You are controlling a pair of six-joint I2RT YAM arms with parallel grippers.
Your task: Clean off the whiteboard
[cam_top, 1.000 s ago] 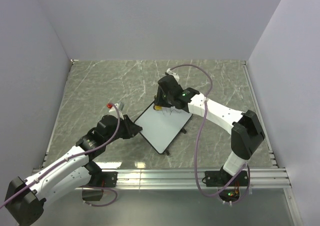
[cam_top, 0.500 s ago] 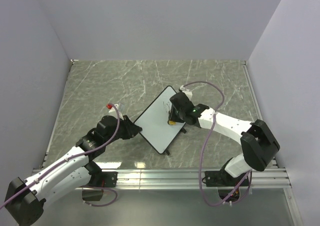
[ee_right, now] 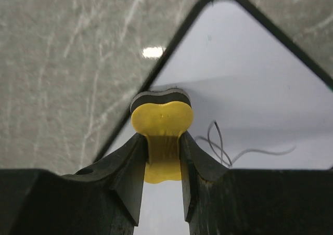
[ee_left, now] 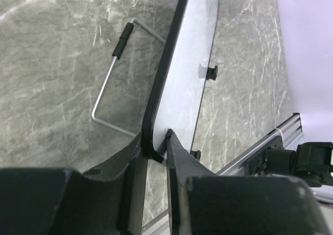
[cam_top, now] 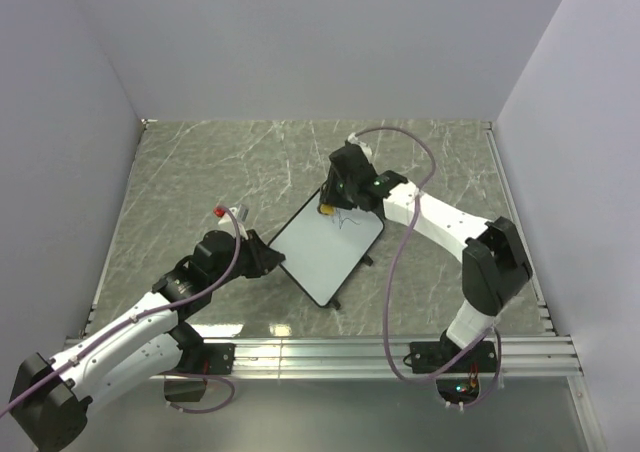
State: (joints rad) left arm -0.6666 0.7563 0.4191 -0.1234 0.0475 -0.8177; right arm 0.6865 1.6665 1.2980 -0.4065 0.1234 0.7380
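The left arm reaches low from the near left, and the left gripper [ee_left: 155,146] pinches the black frame at the nearest corner of the whiteboard [cam_top: 325,257]. The right arm bends in from the right, wrist tipped down over the board's far corner. The right gripper [ee_right: 162,141] squeezes a yellow eraser [ee_right: 161,118] by its waist. Just right of those fingers lies a black scribble [ee_right: 221,144], not readable as letters.

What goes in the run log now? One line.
left gripper: shut on whiteboard edge | right gripper: shut on yellow eraser | black scribble: unerased
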